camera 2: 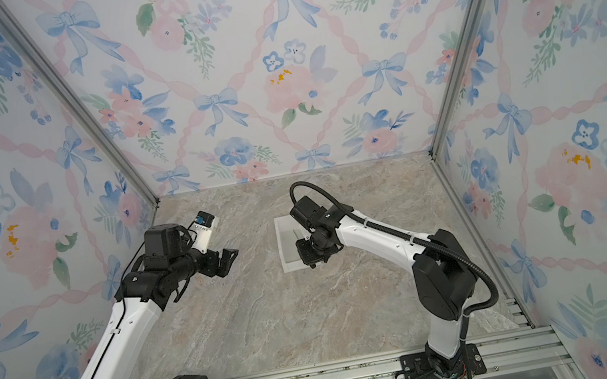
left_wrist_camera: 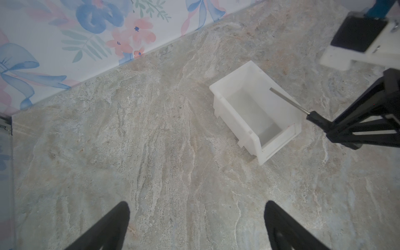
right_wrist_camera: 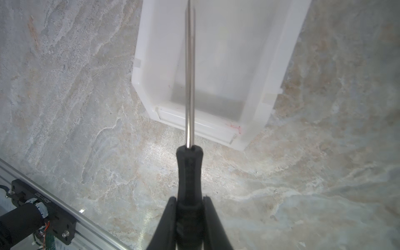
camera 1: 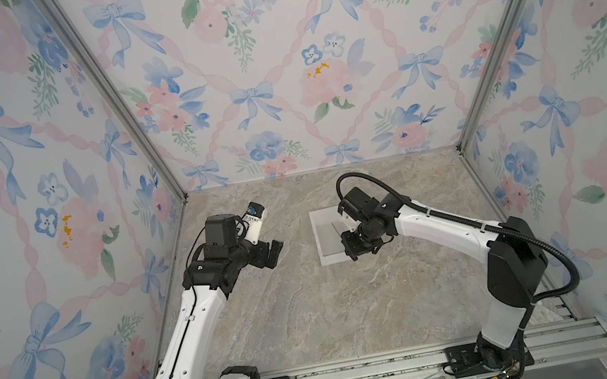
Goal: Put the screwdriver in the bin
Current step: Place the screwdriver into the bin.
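The right gripper [right_wrist_camera: 190,201] is clamped narrow on the black handle of the screwdriver [right_wrist_camera: 189,171], with the thin shaft running straight out ahead of the jaws. Beyond the handle lies the bin [right_wrist_camera: 285,54], open side up on the table [camera 1: 315,315]. The shaft reaches across its low front lip and along its length, while the handle appears to sit short of that lip, above bare table. The step in hand looks like carrying the tool over the bin. To do it well, the gripper should go further forward until the handle is also above the inside. The shaft should stay in line with the long walls, and the tool should sink low before the jaws let go. Released here, the heavier handle would likely tip the tool back out over the lip. The right arm [camera 1: 437,217] rises from the front rail [camera 1: 368,373], folds at the elbow and reaches inward, its wrist bent down at the bin. The left gripper [left_wrist_camera: 197,205] hangs spread wide and empty, well apart from the bin.
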Controlling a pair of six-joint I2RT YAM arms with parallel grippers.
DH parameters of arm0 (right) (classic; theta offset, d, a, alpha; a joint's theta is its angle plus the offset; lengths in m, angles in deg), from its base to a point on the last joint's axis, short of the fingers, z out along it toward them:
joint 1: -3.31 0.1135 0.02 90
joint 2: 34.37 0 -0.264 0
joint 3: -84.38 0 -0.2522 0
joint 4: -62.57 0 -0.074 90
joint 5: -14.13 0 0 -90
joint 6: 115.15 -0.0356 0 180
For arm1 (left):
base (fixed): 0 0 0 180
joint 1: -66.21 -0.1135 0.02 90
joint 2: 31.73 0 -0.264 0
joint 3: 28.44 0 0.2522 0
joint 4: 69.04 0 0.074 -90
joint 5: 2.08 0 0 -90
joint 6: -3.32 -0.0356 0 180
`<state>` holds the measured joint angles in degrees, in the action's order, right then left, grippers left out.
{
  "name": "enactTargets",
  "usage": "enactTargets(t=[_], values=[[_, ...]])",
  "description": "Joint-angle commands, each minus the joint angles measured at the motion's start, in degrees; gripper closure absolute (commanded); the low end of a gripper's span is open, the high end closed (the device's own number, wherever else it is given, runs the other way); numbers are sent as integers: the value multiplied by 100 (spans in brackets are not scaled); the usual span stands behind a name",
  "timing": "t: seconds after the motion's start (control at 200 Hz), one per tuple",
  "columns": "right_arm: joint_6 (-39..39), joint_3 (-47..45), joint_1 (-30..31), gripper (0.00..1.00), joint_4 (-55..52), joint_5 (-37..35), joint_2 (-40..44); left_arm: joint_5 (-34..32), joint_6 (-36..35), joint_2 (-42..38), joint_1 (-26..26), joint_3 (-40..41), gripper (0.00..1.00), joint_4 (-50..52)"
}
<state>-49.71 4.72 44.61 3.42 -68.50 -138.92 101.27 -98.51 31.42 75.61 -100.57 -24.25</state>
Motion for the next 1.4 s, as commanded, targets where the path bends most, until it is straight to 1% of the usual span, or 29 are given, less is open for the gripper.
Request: enactTargets(t=[0.0, 0.41, 0.605, 1.035, 1.245, 1.395], values=[[110, 408, -55, 82, 34, 64, -378, 21, -87, -108, 42, -9, 2, 76], [83, 1208, -140, 82, 170, -131, -1342, 77, -55, -80, 41, -90, 2, 73], [153, 1671, -148, 81, 13, -315, -1766, 107, -57, -71, 41, -85, 2, 72], [219, 2078, -146, 79, 96, -555, -2347, 90, -57, -56, 38, -48, 2, 79], [267, 2285, -142, 74, 14, -595, -2544, 89, -63, -66, 39, -15, 2, 74], [259, 2245, -145, 70, 21, -634, -2545, 98, -55, -74, 37, -23, 2, 70]])
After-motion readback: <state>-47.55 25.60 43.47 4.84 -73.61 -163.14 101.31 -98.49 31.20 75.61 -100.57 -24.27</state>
